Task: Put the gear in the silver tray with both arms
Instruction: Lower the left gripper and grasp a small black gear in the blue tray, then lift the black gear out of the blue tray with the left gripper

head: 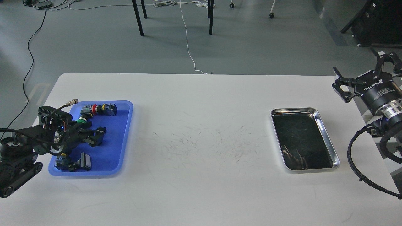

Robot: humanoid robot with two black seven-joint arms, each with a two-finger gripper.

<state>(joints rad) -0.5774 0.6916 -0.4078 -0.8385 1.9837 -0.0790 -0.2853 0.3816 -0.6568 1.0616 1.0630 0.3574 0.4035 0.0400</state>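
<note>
The silver tray (293, 109) lies on the right side of the white table, its dark floor bare. My left gripper (98, 136) is low inside the blue tray (116, 150) at the left, its two prongs apart. A small black lump sits at its upper prong; I cannot tell it from the gripper, so the gear is not clearly seen. My right gripper (361, 66) hangs in the air past the table's right edge, above and to the right of the silver tray, open and empty.
The blue tray also holds a red push-button switch (98, 109), a green button part (83, 121) and a black part (81, 162) near the front. Black cables loop at the right edge.
</note>
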